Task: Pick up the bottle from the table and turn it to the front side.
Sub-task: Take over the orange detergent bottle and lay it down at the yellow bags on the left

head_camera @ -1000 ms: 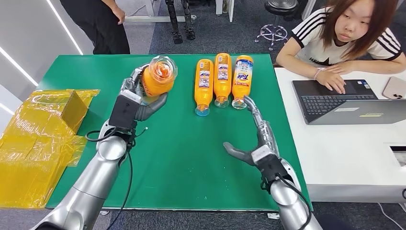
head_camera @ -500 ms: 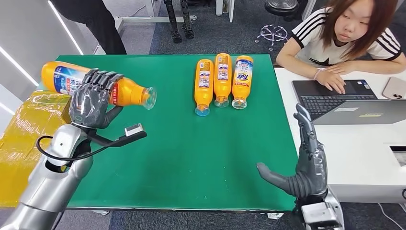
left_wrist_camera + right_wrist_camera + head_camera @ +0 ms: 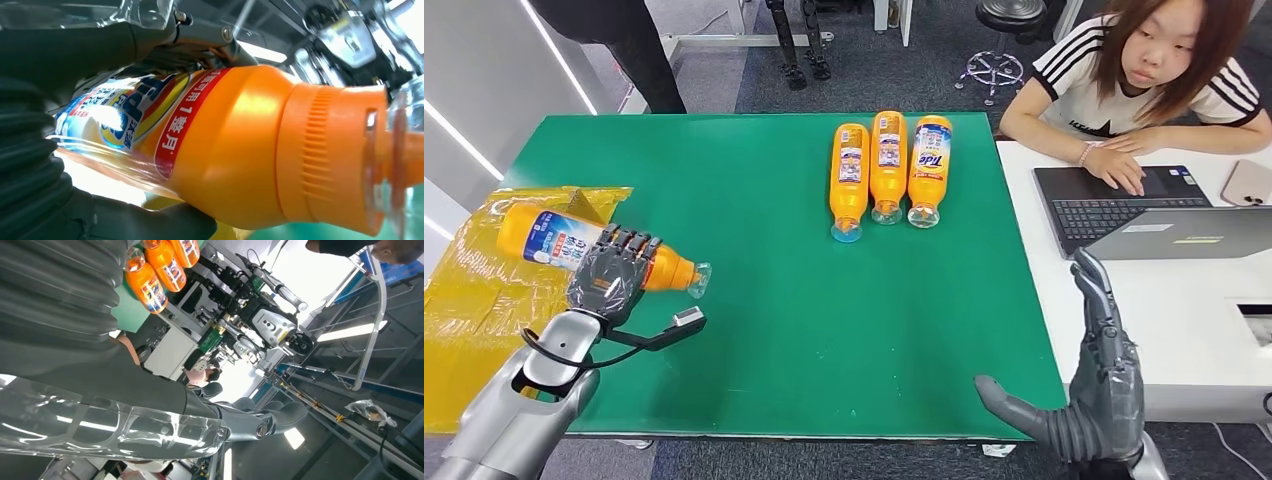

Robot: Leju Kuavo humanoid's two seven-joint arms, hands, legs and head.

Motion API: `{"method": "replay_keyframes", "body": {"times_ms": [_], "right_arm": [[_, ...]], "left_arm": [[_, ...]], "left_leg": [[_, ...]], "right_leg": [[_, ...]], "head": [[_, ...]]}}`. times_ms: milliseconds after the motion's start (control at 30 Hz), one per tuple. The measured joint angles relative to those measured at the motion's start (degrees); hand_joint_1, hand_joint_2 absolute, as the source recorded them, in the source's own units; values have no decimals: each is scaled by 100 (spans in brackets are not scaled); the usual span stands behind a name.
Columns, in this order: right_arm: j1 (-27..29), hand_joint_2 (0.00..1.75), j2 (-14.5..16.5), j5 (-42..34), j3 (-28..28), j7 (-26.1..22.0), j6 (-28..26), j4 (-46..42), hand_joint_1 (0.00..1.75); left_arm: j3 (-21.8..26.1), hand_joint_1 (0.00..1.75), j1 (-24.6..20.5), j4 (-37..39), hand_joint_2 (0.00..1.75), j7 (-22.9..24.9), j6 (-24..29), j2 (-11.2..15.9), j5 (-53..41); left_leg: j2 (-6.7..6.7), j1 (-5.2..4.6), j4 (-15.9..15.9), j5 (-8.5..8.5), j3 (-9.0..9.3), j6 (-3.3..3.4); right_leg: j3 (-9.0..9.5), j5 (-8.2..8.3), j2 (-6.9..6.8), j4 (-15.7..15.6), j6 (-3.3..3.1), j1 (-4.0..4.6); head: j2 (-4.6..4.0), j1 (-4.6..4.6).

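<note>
My left hand (image 3: 610, 274) grips an orange detergent bottle (image 3: 552, 243) around its middle. The bottle lies sideways over the table's left edge, its clear cap toward the table's middle and its blue-and-white label showing. In the left wrist view the bottle (image 3: 235, 145) is close up, with dark fingers (image 3: 75, 45) wrapped over it. My right hand (image 3: 1092, 385) is raised at the table's near right corner, fingers straight and apart, holding nothing. Three more orange bottles (image 3: 888, 165) lie side by side at the far middle of the green table (image 3: 824, 320), caps toward me.
Yellow plastic wrapping over a box (image 3: 474, 330) lies left of the table. A person (image 3: 1144, 70) sits at a white desk (image 3: 1144, 330) on the right with a laptop (image 3: 1144, 210). Another person (image 3: 624, 40) stands at the far left.
My left hand has come down and toward me with the bottle, from above the table's left part to its left edge. My right hand has drawn back a little toward the near right corner.
</note>
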Motion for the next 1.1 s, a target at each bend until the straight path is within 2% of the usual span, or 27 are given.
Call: {"method": "replay_keyframes", "body": {"times_ms": [233,367,633,767,867,1000,1100], "right_arm": [[118,175,95,358,-1,151,105,-243,0],[135,175,179,466,-1,206,187,-304,0],[96,175,357,835,-3,254,336,-326,0],[35,175,422,1092,21,304,302,-337,0],[13,175,445,1178,75,352,271,-350,0],[-20,175,489,1218,105,409,254,-351,0],[-48,175,536,1262,116,436,282,-362,0]], "left_arm": [[43,175,-313,1203,175,-53,78,-249,158],[98,175,-521,1717,175,267,40,-450,1],[297,175,-693,2218,175,924,-494,-749,-214],[419,175,-721,2359,175,1077,-755,-819,-226],[543,167,-772,2470,175,1166,-932,-852,-229],[702,0,-812,2592,175,1184,-985,-881,-223],[779,0,-823,2674,175,1171,-1008,-897,-225]], "left_leg": [[0,0,1,0,2,0],[-2,0,1,0,3,0],[-1,1,0,0,12,-1],[-1,1,0,1,16,-2],[-1,1,-3,0,22,-2],[0,0,-5,0,33,-2],[0,1,-5,1,37,-3]], "right_leg": [[1,1,0,1,-1,0],[4,1,-1,1,-1,0],[14,2,-1,2,-3,0],[17,3,-2,5,-4,0],[23,2,-2,6,-5,0],[31,0,-1,5,-6,0],[35,-1,-1,5,-8,0]], "head": [[0,1],[0,1],[0,0],[0,1],[0,1],[0,0],[0,0]]}}
